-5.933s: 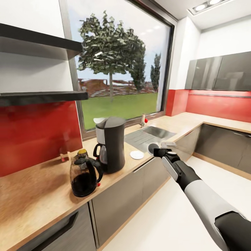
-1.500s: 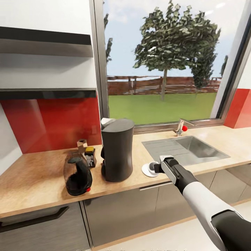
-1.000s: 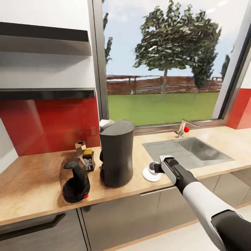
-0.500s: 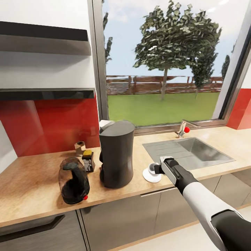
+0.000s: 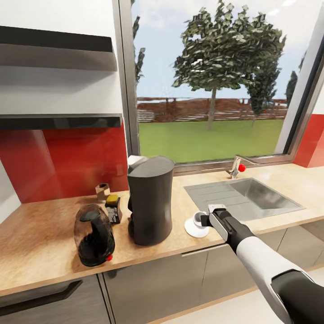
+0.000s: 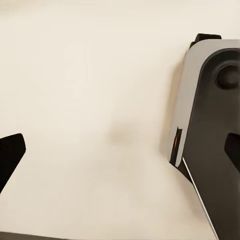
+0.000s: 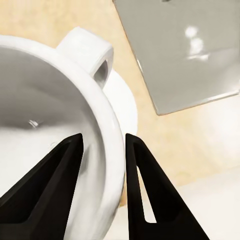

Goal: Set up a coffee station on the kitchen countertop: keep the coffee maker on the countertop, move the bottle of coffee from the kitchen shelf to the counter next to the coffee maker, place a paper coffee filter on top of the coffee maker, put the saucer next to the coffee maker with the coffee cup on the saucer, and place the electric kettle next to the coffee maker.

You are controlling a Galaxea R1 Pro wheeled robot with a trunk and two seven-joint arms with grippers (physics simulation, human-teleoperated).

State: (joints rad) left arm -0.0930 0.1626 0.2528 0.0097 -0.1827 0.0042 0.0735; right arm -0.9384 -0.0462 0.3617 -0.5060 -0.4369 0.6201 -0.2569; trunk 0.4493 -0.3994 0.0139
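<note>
While the right arm reaches out over the light wooden countertop (image 5: pixel 40 238), its right gripper (image 5: pixel 203 220) sits at the small white ceramic coffee cup (image 5: pixel 196 219), which is over the round white saucer (image 5: pixel 196 228) near the counter's front edge. From the right wrist view you can see the two black fingers (image 7: pixel 137 180) straddling the cup's rim (image 7: pixel 111 135), one inside the bowl and one outside, so the jaws are pinching the cup wall. Whether the cup is actually resting on the saucer (image 7: pixel 122 102) or just above it, I can't tell. Its handle points toward the stainless steel sink (image 7: pixel 185 45).

That saucer is just to the right of the tall dark grey coffee maker (image 5: pixel 150 200), which stands on the counter with a bit of white paper filter (image 5: pixel 133 160) poking out at its top left. Left of the machine is the dark glass electric kettle (image 5: pixel 93 235) with a red button, and behind it a small dark coffee bottle with a yellow lid (image 5: pixel 113 208), plus a little brown block-like thing (image 5: pixel 103 191) by the red backsplash (image 5: pixel 63 157).

Left wrist view just shows pale floor (image 6: pixel 90 100) and part of the robot's grey and black body (image 6: pixel 210 130). Two dark fingertips poke in at the edges, far apart, so those jaws stand wide open.
</note>
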